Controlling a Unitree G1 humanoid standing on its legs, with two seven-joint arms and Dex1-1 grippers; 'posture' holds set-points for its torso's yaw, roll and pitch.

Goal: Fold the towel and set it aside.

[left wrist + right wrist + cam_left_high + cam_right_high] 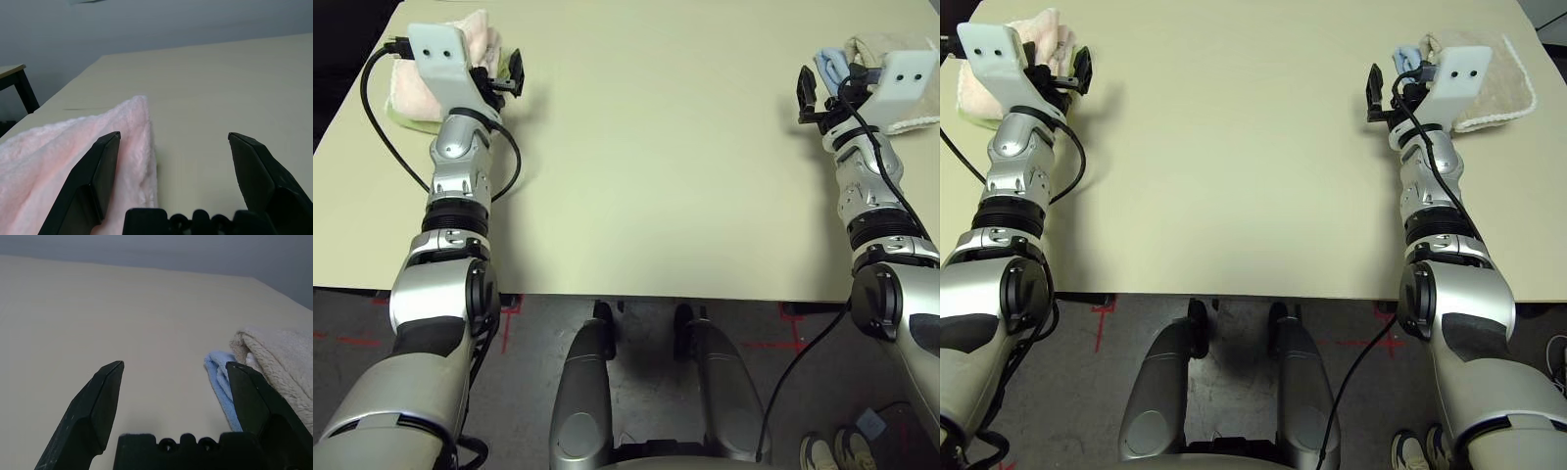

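Eye views: pink towel (58, 161), fluffy terry, folded, lying at the counter's (656, 147) far left corner atop a light green towel (406, 119). Left pincer (173, 156) hovers just beside it, wide open, empty. Right pincer (171, 391) wide open, empty, far across the counter.

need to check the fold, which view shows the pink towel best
The left wrist view: the pink towel lies folded, fluffy and near, beside the open left claw. In both eye views the left arm's camera mount covers most of it, leaving pink patches above a green towel.
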